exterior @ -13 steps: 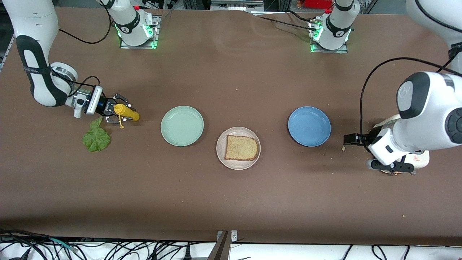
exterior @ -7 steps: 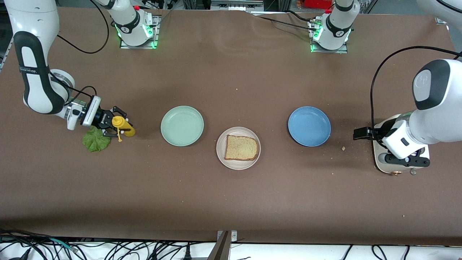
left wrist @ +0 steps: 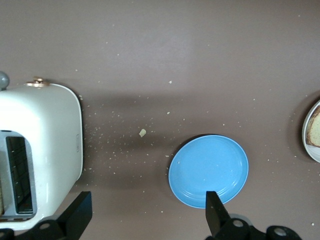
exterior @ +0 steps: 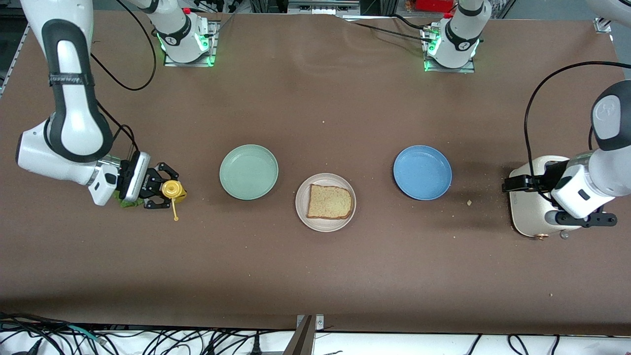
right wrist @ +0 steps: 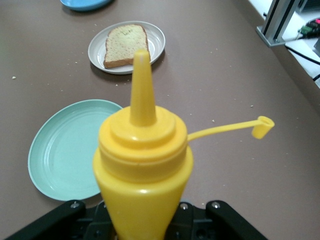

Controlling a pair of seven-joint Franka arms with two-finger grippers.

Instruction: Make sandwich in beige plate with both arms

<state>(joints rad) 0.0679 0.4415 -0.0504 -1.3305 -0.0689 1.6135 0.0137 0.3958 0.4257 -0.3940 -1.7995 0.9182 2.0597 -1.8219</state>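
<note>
The right gripper [exterior: 165, 189] was clamped on a yellow squeeze bottle [exterior: 173, 190] at the right arm's end of the table [exterior: 315, 276], its fingers tight on the bottle's body. In the right wrist view the bottle's nozzle [right wrist: 140, 85] pointed toward the plates, and its open cap [right wrist: 262, 126] hung off to one side on a thin tether. A scrap of green lettuce leaf [exterior: 120, 201] showed under the gripper's wrist, mostly hidden. Beside the bottle, toward the table's middle, lay the mint-green plate [exterior: 249, 171]; next came the beige plate [exterior: 325, 202], nearer the front camera than the other two plates, with one slice of speckled brown bread [exterior: 329, 202] lying flat in it. The blue plate [exterior: 422, 172] sat toward the left arm's end. The left gripper [exterior: 515, 185] hovered over the edge of a cream toaster [exterior: 530, 214] with its fingers [left wrist: 214, 210] spread wide and nothing between them; crumbs [left wrist: 142, 132] dotted the table between toaster and blue plate.
</note>
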